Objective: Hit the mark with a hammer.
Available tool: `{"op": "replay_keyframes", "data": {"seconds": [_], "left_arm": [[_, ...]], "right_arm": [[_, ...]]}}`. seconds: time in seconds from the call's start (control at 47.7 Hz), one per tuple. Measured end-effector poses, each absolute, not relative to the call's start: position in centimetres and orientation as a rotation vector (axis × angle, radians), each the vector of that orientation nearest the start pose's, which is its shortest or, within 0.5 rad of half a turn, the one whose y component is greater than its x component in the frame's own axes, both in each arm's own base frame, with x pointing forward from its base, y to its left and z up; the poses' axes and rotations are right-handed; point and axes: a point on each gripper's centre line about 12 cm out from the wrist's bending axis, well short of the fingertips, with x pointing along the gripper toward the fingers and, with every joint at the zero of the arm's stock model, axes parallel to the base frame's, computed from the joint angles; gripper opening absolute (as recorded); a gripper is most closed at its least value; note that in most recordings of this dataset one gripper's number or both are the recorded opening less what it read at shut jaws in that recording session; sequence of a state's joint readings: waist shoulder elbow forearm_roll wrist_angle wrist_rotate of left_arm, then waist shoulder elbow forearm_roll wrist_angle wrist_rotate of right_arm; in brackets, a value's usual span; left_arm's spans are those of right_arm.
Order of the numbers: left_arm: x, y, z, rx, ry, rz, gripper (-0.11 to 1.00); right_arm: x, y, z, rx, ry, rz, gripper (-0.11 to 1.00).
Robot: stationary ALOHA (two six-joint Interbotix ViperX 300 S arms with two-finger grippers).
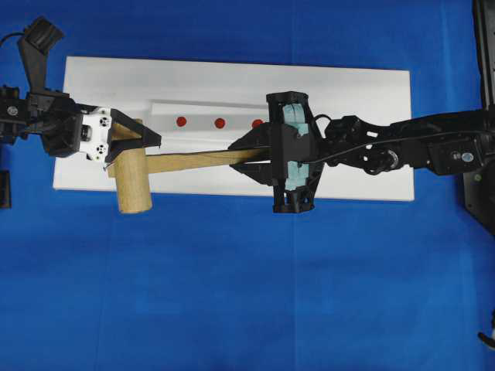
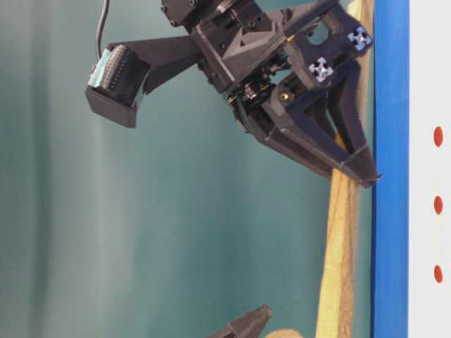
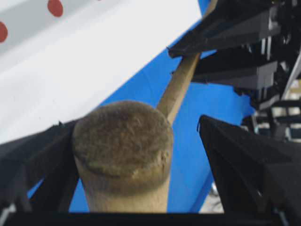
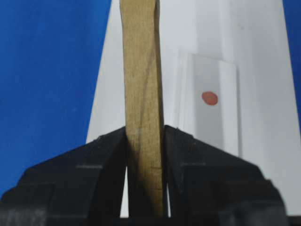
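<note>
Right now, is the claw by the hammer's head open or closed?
Open. The left gripper straddles the hammer head, and blue cloth shows between the head and one finger, so nothing is squeezed.

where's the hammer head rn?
Overhead view, left side: the hammer head sits at the white board's front-left edge between the open left tool jaws, its handle clamped by the right tool.
</note>
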State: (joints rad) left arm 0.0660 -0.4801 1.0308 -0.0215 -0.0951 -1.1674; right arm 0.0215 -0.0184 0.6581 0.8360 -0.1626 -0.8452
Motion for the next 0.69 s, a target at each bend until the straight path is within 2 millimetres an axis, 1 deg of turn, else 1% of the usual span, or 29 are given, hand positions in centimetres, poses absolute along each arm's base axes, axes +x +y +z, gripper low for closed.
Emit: {"op": "replay_keyframes", "data": {"seconds": [0.084, 0.189, 0.356, 0.398, 0.461, 0.566, 0.692], "left_arm": [[27.4, 1.8, 21.3, -1.180, 0.361, 0.329, 0.86], [26.9, 1.8, 21.4, -1.180, 0.360, 0.328, 0.86], [25.4, 1.7, 21.9, -1.180, 0.343, 0.316, 0.86], [25.0, 1.7, 22.1, -1.177, 0.333, 0.308, 0.85], [24.5, 1.6, 22.4, -1.169, 0.317, 0.295, 0.85], [23.6, 1.6, 22.8, -1.150, 0.294, 0.274, 0.85], [22.7, 1.5, 23.5, -1.142, 0.272, 0.260, 0.85]], "right_arm": [[39.2, -0.6, 19.0, -0.044, 0.532, -0.097, 0.08], [38.0, -0.6, 19.1, -0.031, 0.534, -0.100, 0.08], [35.9, -0.7, 19.4, -0.003, 0.530, -0.110, 0.08], [35.4, -0.8, 19.1, 0.007, 0.541, -0.116, 0.08], [34.7, -1.0, 19.2, 0.015, 0.539, -0.124, 0.08], [33.9, -0.9, 19.7, 0.025, 0.523, -0.126, 0.08], [33.4, -0.9, 19.8, 0.032, 0.518, -0.128, 0.08]]}}
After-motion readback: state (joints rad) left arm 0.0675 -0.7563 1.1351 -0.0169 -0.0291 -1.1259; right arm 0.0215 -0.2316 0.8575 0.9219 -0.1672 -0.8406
